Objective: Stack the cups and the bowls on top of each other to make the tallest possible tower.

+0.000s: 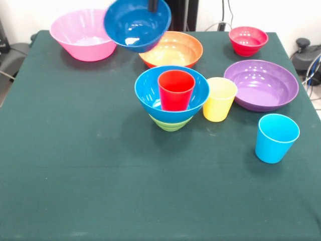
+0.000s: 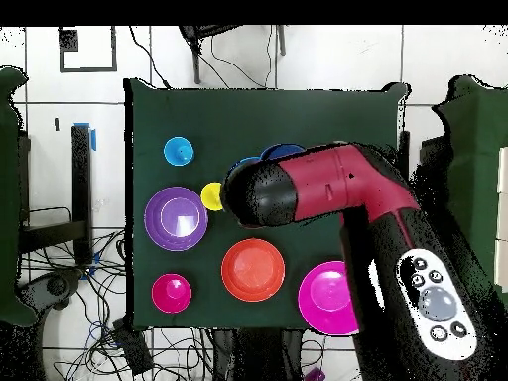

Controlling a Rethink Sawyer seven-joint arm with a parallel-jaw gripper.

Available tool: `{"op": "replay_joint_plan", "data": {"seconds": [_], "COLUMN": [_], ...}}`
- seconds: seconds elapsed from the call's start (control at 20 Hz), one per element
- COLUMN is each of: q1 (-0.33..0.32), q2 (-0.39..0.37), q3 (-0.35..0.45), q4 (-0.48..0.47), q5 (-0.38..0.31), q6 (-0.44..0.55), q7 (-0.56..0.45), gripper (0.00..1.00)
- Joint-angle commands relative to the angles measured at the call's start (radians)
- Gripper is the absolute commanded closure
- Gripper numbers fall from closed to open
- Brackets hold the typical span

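Black end effector [image 1: 152, 5] was cut off at the front view's top edge, clamped on the tilted small blue bowl [image 1: 136, 25]. Overhead, the arm [image 2: 327, 189] hid most of the tower [image 1: 172, 98]: red cup [image 1: 176, 89] in large blue bowl [image 1: 150, 98] on green bowl [image 1: 170, 123], mid-bench [image 1: 75, 165], yellow cup [image 1: 218, 99] at its nine o'clock.

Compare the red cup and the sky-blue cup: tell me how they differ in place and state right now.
The red cup stands inside the large blue bowl, which sits on a green bowl; the sky-blue cup stands alone on the table. The red cup is near the middle of the front view; the sky-blue cup is off towards its right edge. Both are upright, mouth up, tapered and handleless.
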Motion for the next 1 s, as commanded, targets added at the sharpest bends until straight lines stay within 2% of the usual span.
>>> {"op": "replay_joint_plan", "data": {"seconds": [0.05, 0.5, 0.65, 1.0], "q1": [0.056, 0.127, 0.15, 0.171], "q2": [0.03, 0.09, 0.108, 0.085], "q3": [-0.058, -0.126, -0.154, -0.187], "q4": [0.127, 0.139, 0.13, 0.127], "q5": [-0.012, -0.041, -0.053, -0.058], "q6": [-0.097, -0.191, -0.195, -0.219], "q7": [0.183, 0.256, 0.267, 0.269], "gripper": [1.0, 1.0, 1.0, 1.0]}}
